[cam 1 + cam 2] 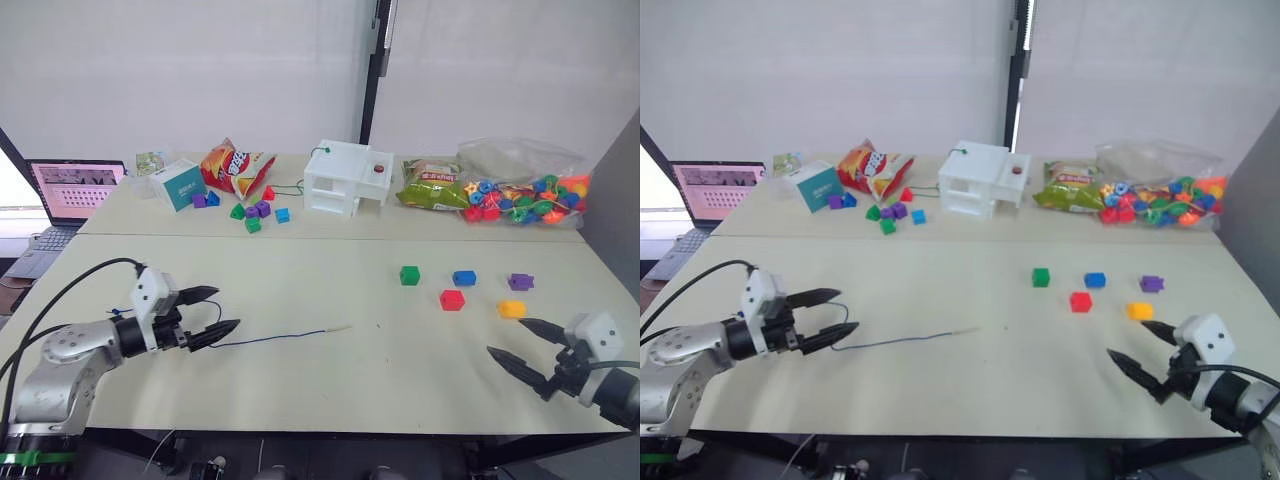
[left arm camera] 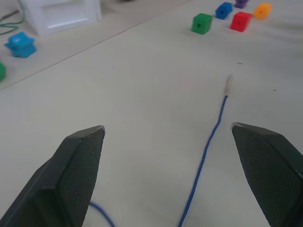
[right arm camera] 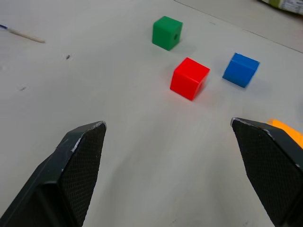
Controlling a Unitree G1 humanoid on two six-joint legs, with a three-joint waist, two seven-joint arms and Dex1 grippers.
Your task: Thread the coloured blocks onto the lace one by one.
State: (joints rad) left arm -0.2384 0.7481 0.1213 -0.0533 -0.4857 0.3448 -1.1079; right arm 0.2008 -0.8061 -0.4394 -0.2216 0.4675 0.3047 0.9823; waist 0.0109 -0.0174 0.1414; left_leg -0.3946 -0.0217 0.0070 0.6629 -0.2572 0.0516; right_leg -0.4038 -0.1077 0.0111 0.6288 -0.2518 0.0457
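Note:
The dark-blue lace [image 1: 280, 338] lies on the table, its pale tip [image 1: 338, 328] pointing right. My left gripper [image 1: 212, 313] is open over the lace's left part, with the string running out between the fingers [image 2: 201, 163]. Five coloured blocks sit right of centre: green [image 1: 409, 275], blue [image 1: 464, 278], red [image 1: 452, 299], purple [image 1: 519, 282] and yellow-orange [image 1: 511, 309]. My right gripper [image 1: 520, 345] is open near the front right edge, just in front of the yellow-orange block. Its wrist view shows the green [image 3: 167, 32], red [image 3: 189, 78] and blue [image 3: 241, 69] blocks ahead.
At the back stand a white toy house [image 1: 345, 178], a chip bag [image 1: 234, 168], loose small blocks [image 1: 255, 213], a teal box [image 1: 179, 184], a green snack bag [image 1: 432, 186] and a clear bag of beads [image 1: 525, 194]. A laptop [image 1: 70, 192] sits far left.

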